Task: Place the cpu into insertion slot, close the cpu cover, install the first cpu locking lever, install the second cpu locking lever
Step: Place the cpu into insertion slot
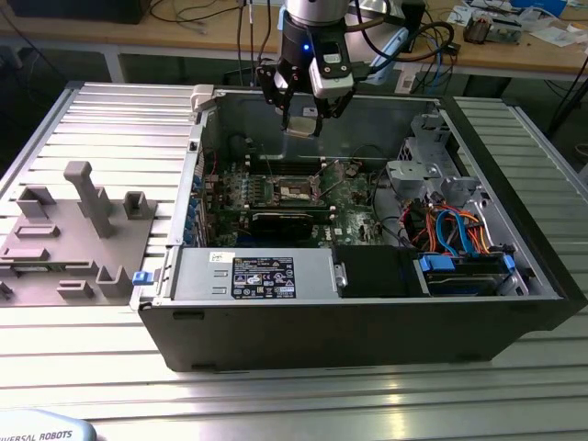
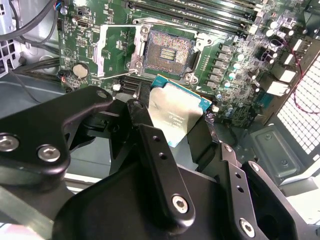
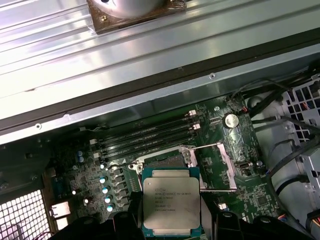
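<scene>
Exterior view: gripper hangs high near far wall of open computer case, cpu pinched in its grip, well above insertion slot. Second wrist view: black fingers clamp cpu's opposite edges; slot bare, contacts exposed; cpu cover flipped open beside it. First wrist view: cpu's metal top in full sight, slot partly hidden behind it.

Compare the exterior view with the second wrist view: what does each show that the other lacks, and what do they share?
Exterior view: the grey fixture plate beside the computer case, and the labelled power supply. Second wrist view: the coin battery and the contact grid inside the empty insertion slot. Shared: the end effector gripping the cpu above the green board.
</scene>
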`<state>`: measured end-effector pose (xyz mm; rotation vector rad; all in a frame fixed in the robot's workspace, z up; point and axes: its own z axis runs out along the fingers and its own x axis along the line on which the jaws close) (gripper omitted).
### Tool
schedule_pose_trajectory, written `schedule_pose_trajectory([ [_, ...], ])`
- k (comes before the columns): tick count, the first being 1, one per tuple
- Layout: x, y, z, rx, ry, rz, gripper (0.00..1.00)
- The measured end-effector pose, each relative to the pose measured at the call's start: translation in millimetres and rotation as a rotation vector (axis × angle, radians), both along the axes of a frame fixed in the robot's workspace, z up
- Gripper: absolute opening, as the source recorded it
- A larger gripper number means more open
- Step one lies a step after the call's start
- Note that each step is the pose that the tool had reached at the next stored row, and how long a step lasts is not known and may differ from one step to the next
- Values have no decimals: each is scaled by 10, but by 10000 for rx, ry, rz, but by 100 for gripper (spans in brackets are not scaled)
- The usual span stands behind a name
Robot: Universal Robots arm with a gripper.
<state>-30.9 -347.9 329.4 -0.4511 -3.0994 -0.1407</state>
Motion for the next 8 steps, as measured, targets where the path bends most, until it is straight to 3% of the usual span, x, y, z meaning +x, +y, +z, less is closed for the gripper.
schedule_pose_trajectory([
  [8, 0, 0, 0, 0, 0, -64, 54],
])
